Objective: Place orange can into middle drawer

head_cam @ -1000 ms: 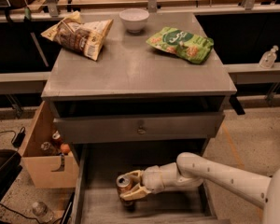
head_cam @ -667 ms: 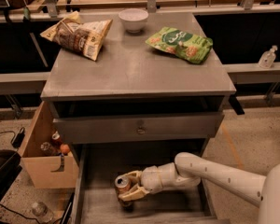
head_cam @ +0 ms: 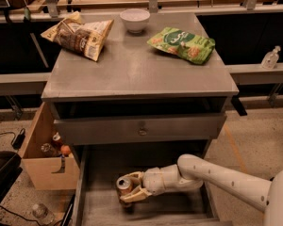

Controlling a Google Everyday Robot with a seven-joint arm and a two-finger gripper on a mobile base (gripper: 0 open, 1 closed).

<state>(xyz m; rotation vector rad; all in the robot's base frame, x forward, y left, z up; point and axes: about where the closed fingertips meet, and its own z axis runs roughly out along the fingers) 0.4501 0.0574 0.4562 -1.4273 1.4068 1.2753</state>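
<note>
The orange can (head_cam: 124,184), low in the frame, is showing coppery metal with a duller silver top. The gripper (head_cam: 131,188), at lower centre inside the middle drawer (head_cam: 99,206), is clasping that can with smooth cream plastic fingers. The arm (head_cam: 226,182) behind it is looking like a smooth white plastic shell. The drawer is showing matt grey painted wood, and so is the cabinet top (head_cam: 132,74) at centre. The white bowl (head_cam: 135,19) at upper centre is looking smooth and glazed. The green snack bag (head_cam: 181,43) and the brown chip bag (head_cam: 80,32) are gleaming like crinkled plastic film. The box (head_cam: 45,168) at lower left is showing plain matt cardboard.
</note>
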